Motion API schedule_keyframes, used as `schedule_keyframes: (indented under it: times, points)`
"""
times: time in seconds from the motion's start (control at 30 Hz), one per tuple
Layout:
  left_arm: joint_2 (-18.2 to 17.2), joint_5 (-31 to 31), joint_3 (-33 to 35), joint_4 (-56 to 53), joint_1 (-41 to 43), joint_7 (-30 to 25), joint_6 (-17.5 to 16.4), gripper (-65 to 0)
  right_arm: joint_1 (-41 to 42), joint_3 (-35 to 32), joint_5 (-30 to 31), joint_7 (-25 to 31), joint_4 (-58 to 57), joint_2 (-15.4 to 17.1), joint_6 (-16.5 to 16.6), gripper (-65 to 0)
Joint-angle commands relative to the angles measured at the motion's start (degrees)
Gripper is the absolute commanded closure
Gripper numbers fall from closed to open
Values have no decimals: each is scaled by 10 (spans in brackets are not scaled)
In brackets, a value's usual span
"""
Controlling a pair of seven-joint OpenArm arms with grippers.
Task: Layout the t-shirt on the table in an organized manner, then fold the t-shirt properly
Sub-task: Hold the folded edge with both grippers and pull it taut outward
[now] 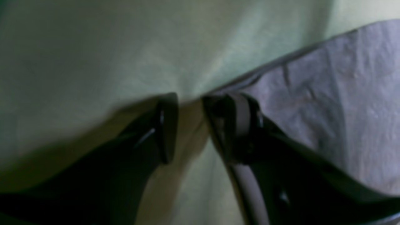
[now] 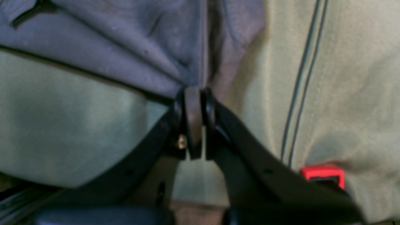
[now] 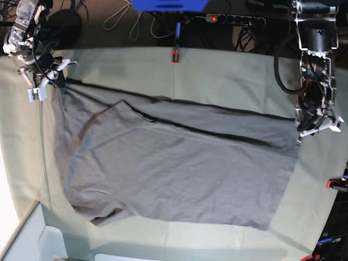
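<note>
**Base view: one corner pinched, the other loose, so the stretch may be slipping**

Base view, reading from its left: the right gripper (image 3: 48, 82) is pinching the far-left corner of the t-shirt (image 3: 174, 174), jaws pressed together on the cloth, as the right wrist view confirms. The dark grey t-shirt is lying spread across the middle of the surface (image 3: 228, 76), with a fold ridge running along its far edge. On the right, the left gripper (image 3: 315, 124) is sitting at the shirt's far-right corner with its jaws spread; the left wrist view shows bare green cloth between them and the hem just beside one finger. The risk, in my judgement: if the right arm is pulling while the left is gripping nothing, the whole shirt is likely dragging leftward and bunching rather than flattening, or the left is closing on the surface cover instead.
</note>
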Motion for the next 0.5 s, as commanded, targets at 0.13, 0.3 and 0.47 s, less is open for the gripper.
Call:
schedule_keyframes:
  times: [0.13, 0.3, 0.47]
  points:
    - [-5, -7, 0, 1, -23, 1, 2, -238, 1, 3, 2, 8, 10, 9, 4, 0]
    - [-5, -7, 0, -33, -42, 1, 2, -232, 0, 3, 2, 8, 10, 9, 4, 0]
    - [-5, -7, 1, -62, -52, 1, 2, -42, 0, 3, 2, 8, 9, 9, 4, 0]
